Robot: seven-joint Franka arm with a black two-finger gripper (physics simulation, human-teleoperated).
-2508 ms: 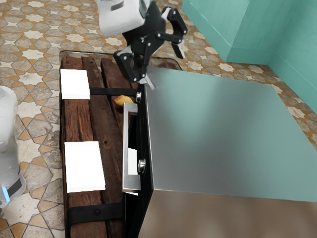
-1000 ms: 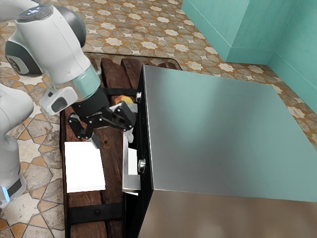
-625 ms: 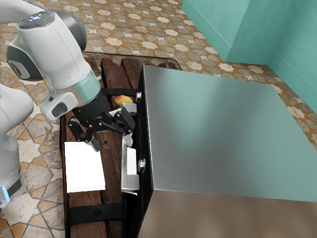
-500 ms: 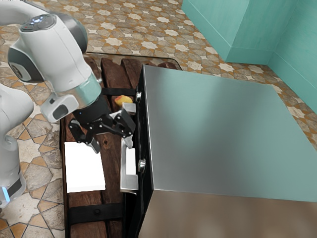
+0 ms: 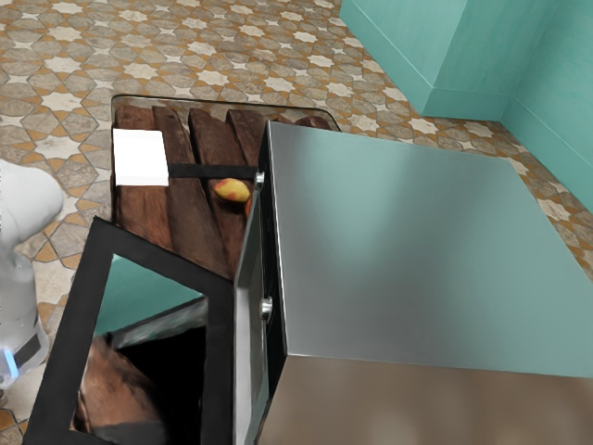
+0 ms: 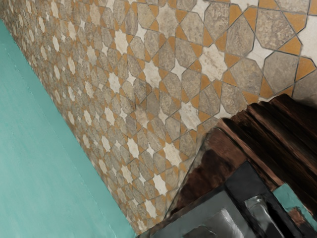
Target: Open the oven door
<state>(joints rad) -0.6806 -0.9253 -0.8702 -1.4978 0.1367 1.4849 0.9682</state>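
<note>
The oven (image 5: 417,241) faces the exterior view's left, above the table (image 5: 148,209). Its door (image 5: 220,352) stands out that way, open; any further push should go away from the oven. Whether the pincer is open or closed, I can't tell.

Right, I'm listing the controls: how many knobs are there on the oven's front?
2: one knob is toward the far end of the oven's front, the other knob lower in the exterior view. Others may be hidden.
</note>
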